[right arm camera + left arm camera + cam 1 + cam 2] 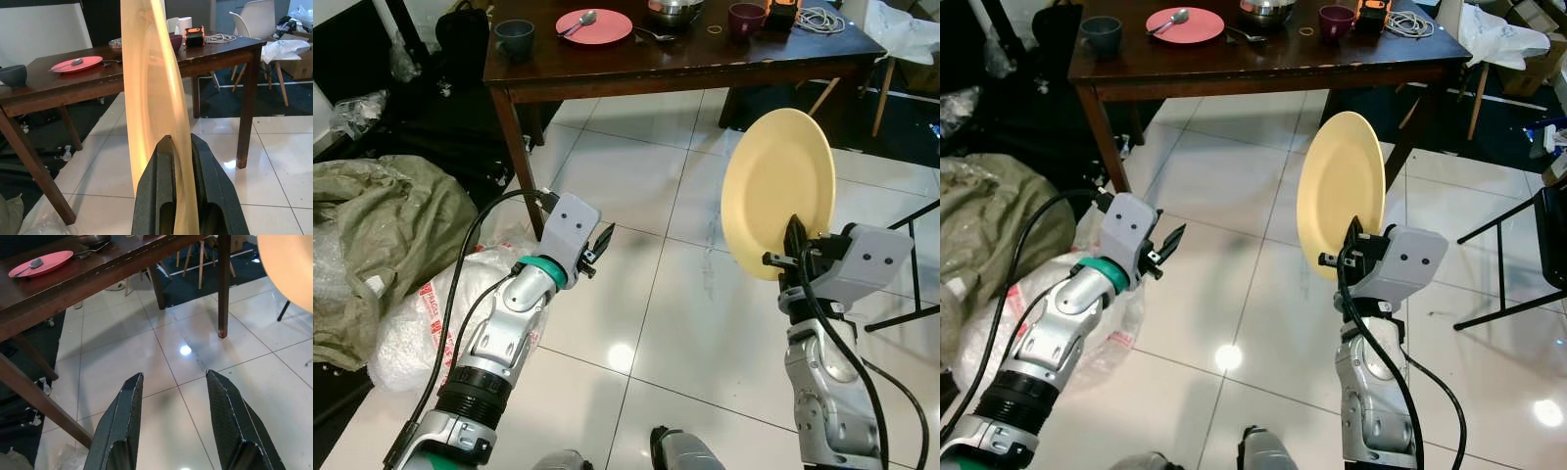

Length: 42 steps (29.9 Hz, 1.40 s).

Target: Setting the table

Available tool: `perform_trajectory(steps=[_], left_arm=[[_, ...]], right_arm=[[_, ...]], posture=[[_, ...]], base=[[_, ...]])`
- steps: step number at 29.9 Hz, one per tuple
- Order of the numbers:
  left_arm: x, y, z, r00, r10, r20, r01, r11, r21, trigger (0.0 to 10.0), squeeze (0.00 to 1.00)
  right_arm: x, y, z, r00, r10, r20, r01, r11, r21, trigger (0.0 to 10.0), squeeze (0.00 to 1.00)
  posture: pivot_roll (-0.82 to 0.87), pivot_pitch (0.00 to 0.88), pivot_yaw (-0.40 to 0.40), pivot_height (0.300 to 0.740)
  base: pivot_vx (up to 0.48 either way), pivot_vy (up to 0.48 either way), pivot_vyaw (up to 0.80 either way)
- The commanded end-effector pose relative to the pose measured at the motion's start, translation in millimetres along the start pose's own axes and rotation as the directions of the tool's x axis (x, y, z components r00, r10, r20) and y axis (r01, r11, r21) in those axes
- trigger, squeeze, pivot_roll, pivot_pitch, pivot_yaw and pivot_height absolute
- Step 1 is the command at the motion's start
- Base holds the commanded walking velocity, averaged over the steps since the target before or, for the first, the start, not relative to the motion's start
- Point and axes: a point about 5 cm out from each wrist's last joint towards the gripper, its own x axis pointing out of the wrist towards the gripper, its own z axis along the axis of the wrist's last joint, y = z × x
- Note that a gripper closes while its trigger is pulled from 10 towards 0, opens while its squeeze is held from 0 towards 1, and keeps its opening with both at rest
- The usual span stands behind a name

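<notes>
My right gripper (795, 238) is shut on the lower rim of a pale yellow plate (777, 188), held upright on edge above the tiled floor; the plate (149, 98) runs between the two fingers in the right wrist view. My left gripper (603, 241) is open with nothing between its fingers (120, 426), raised over the floor to the left. Ahead stands the dark wooden table (705, 61) carrying a red plate (594, 26) with a spoon, a grey cup (515, 39), a maroon cup (746, 19) and a metal bowl (675, 10).
A green sack (382, 235) and plastic wrap (431, 313) lie on the floor at the left. A black chair frame (1528, 255) stands at the right. A cable (820, 18) and an orange device (194, 35) sit at the table's right end. White tiled floor stretches before the table.
</notes>
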Motion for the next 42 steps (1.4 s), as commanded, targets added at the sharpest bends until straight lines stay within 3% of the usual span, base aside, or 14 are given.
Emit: perform_trajectory(steps=[1, 14, 26, 42], left_arm=[[-1.3, -3.7, 0.1, 1.0, -0.023, 0.011, 0.024, 1.0, -0.02, 10.0, 0.0], [0.4, -4.3, 4.3, 0.998, -0.051, 0.036, 0.051, 0.999, -0.009, 10.0, 0.0], [1.2, -5.8, 4.6, 0.997, -0.068, 0.044, 0.068, 0.998, 0.001, 10.0, 0.0], [2.0, -7.6, 4.5, 0.995, -0.086, 0.049, 0.086, 0.996, 0.005, 10.0, 0.0]], right_arm=[[-1.8, -0.4, -1.3, 1.0, -0.002, -0.01, 0.002, 1.0, -0.012, 10.0, 0.0], [-0.7, 0.5, -3.4, 1.0, -0.003, -0.016, 0.003, 1.0, -0.014, 10.0, 0.0], [0.4, -0.5, -5.0, 1.0, -0.006, -0.019, 0.006, 1.0, -0.022, 10.0, 0.0], [-0.5, -1.3, -6.5, 1.0, -0.011, -0.023, 0.01, 1.0, -0.028, 10.0, 0.0]], posture=[[0.0, 0.0, 0.058, 0.74], [0.01, 0.0, 0.061, 0.74], [0.0, 0.0, 0.068, 0.74], [0.0, 0.0, 0.073, 0.74]], base=[[0.0, 0.0, 0.0], [0.041, 0.0, 0.0], [0.385, 0.0, 0.0], [0.397, -0.261, 0.0]])
